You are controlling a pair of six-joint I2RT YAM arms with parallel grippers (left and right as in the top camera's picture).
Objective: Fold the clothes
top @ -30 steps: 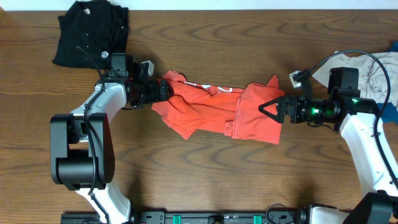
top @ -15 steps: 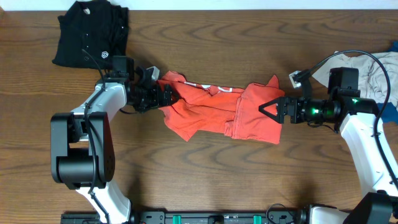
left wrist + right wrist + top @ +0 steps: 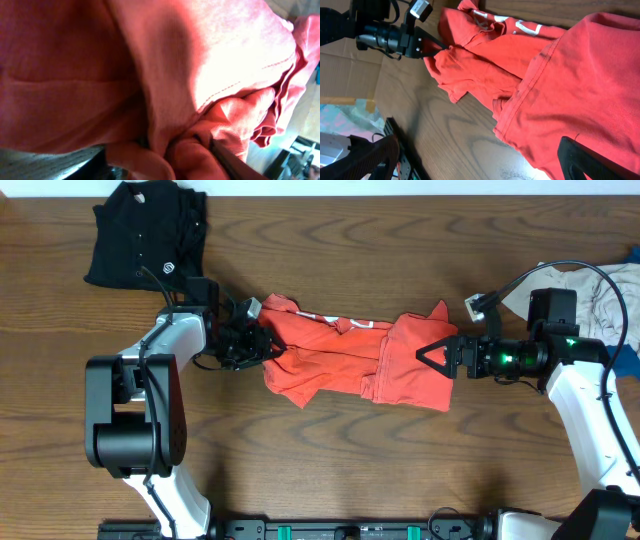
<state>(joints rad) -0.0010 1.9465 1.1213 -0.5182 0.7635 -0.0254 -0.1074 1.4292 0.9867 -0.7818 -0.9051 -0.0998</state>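
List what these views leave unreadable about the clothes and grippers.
- Left gripper: left wrist view filled by the red T-shirt; grip unclear.
- White lettering: overhead, folded into cloth, unreadable.
- Pale garments: overhead, cut off by the right edge.

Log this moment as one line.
left claw: closing on left edge of red T-shirt | right claw: open at its right end | shirt: crumpled, not yet folded | black shirt: far-left corner
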